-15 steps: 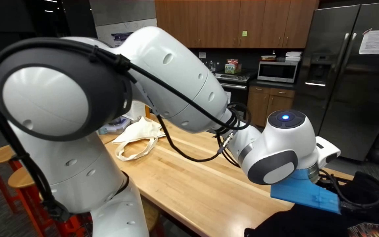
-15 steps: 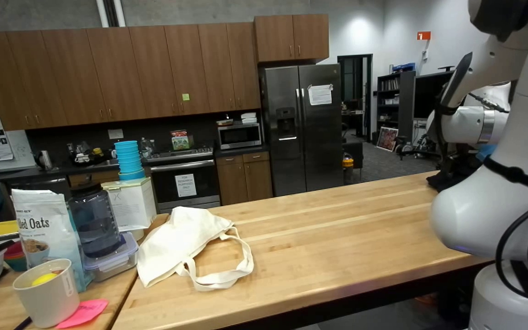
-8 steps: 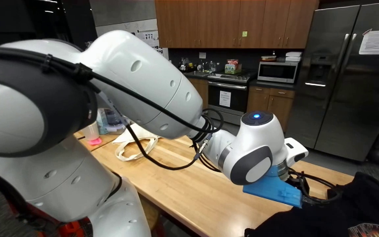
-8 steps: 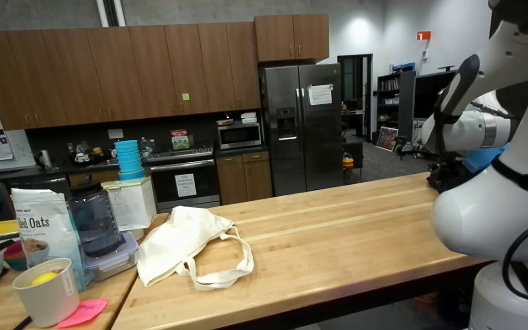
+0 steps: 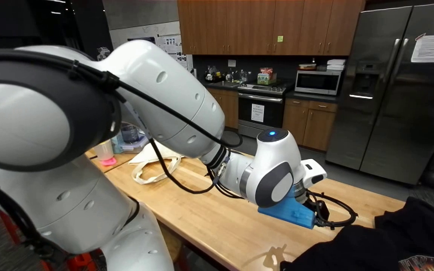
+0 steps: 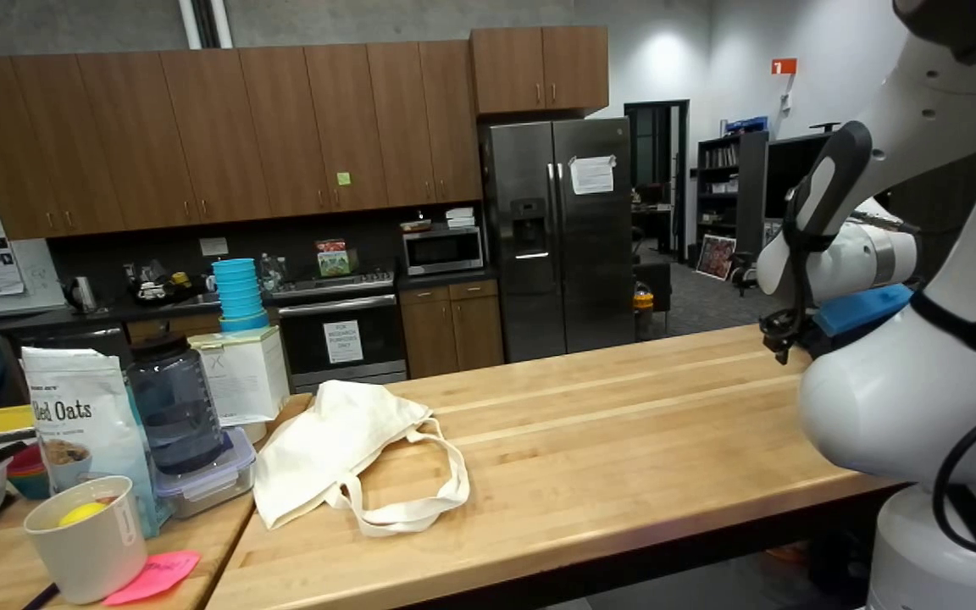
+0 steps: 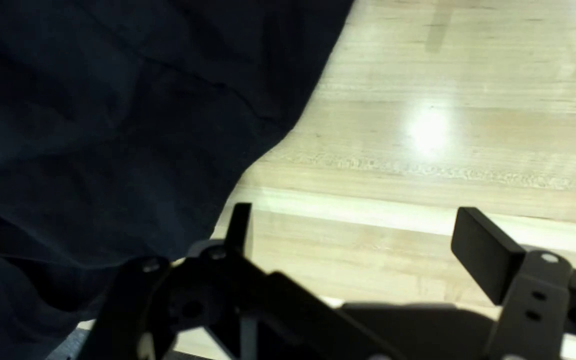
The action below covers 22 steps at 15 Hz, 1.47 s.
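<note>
Black cloth is laid rumpled on the bench, left of the jaws' gap in the wrist view, its slanting edge seen just beside one jaw; the jaws are spread wide, nothing held.

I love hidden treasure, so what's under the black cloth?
The wooden table is under the black cloth; you can see it past the cloth's edge. Anything else underneath is covered, so I can't tell if treasure hides there.

The gripper hangs above the wooden table, well apart from the cream tote bag.
</note>
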### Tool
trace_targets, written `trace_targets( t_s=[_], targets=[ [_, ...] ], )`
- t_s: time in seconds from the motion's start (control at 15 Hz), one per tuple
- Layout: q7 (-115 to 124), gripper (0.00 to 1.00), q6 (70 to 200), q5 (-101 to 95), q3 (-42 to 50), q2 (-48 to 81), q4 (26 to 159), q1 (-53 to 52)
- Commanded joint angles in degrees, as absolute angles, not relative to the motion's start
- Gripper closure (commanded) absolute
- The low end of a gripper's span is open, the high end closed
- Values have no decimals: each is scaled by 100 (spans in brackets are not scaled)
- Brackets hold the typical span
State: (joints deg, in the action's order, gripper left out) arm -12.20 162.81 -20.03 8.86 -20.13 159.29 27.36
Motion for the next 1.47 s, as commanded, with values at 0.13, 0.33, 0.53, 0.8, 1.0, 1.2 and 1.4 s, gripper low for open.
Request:
trace_targets(
  t_s=[0.13,0.33,0.53,0.8,1.0,1.2,1.4],
  targets=[
    [-775,0,16385,-2131,880,-1671,15915,2645],
    [-670,14,16374,-2103,876,-1437,15818,2545],
    [-609,39,16391,-2080,936,-1306,15771,2470],
    [-570,70,16460,-2095,1016,-1215,15733,2482],
    [-539,92,16490,-2114,1073,-1177,15710,2512],
    [-489,100,16506,-2131,1143,-1125,15671,2547],
    [-533,100,16511,-2080,1259,-1022,15600,2534]
  ],
)
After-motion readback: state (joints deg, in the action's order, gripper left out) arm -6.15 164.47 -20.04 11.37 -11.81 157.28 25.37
